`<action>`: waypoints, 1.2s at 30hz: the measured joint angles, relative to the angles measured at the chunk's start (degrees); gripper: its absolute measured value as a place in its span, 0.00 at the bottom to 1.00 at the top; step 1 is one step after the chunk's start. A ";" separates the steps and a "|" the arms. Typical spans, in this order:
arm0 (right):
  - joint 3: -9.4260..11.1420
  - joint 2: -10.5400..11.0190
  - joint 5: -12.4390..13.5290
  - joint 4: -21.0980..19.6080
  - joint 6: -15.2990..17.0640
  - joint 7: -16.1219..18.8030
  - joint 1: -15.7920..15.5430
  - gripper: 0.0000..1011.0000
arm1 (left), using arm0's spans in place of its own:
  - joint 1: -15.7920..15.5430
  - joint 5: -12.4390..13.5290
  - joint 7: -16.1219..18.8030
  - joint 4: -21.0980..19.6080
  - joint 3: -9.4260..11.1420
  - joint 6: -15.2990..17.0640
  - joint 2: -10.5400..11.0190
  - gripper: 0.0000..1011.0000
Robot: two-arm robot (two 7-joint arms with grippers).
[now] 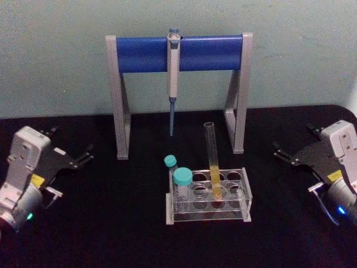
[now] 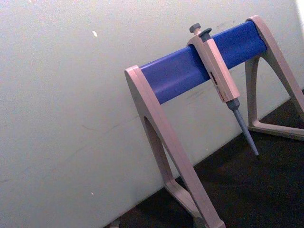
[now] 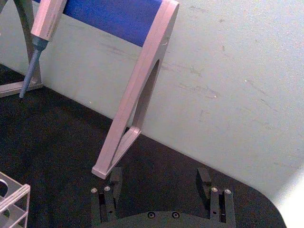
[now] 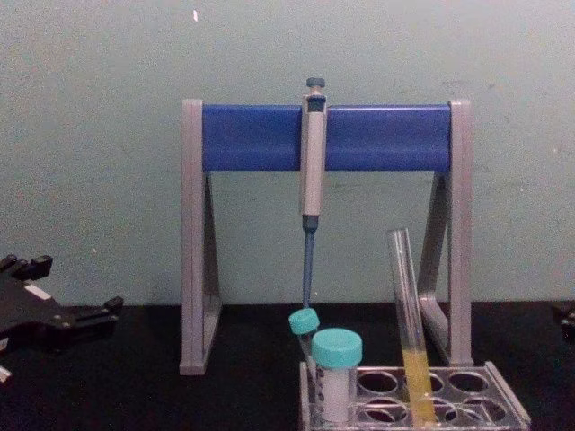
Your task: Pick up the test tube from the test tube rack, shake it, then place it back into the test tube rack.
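Glass test tube (image 1: 212,161) stands in the clear rack (image 1: 246,196) low in the middle of the head view. Its long axis is nearly vertical, with the open mouth up and the round bottom down in a hole. In the chest view the tube (image 4: 409,323) tilts a little, its mouth leaning toward the left of the frame. It rises well above the rack's top plate (image 4: 505,397). Yellow liquid fills the lower part of the tube and the rest is clear. The tube sits near the middle of the rack, to the right of two teal-capped vials. The larger vial (image 1: 182,185) is at the front left of the rack, and the smaller one (image 1: 171,165) is just behind it, tilted.

Behind the rack, in the upper middle of the frame, is a grey stand with a blue crossbar (image 1: 178,53). A pipette (image 1: 173,84) hangs from it, tip down. Everything rests on a black table (image 1: 111,223) against a pale wall.

The left gripper (image 1: 72,144) sits at the left edge of the head view, well apart from the rack. Its fingers look spread and hold nothing. The right gripper (image 3: 159,178) is at the right edge of the head view, also well apart from the rack. In its wrist view the two fingers (image 3: 114,178) are wide apart over bare table, with nothing between them.
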 joint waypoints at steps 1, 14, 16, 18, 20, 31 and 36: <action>0.00 0.00 0.00 0.00 0.00 0.00 0.00 0.99 | 0.00 0.00 0.00 0.00 0.00 0.00 0.00 0.99; 0.00 0.00 0.00 0.00 0.00 0.00 0.00 0.99 | 0.00 0.00 0.00 0.00 0.00 0.00 0.00 0.99; 0.00 0.00 0.00 0.00 0.00 0.00 0.00 0.99 | 0.00 0.00 0.00 0.00 0.00 0.00 0.00 0.99; 0.42 -0.19 -0.14 -0.04 0.00 0.13 -0.14 0.99 | 0.00 0.00 0.00 0.00 0.00 0.00 0.00 0.99; 0.91 -0.40 -0.15 -0.06 -0.06 0.45 -0.32 0.99 | 0.00 0.00 0.00 0.00 0.00 0.00 0.00 0.99; 3.05 -0.28 1.16 -1.81 -1.77 4.01 -2.19 0.99 | 0.00 0.00 0.00 0.00 0.00 0.00 0.00 0.99; 4.26 0.08 3.56 -3.98 -2.61 6.95 -3.56 0.99 | 0.00 0.00 0.00 0.00 0.00 0.00 0.00 0.99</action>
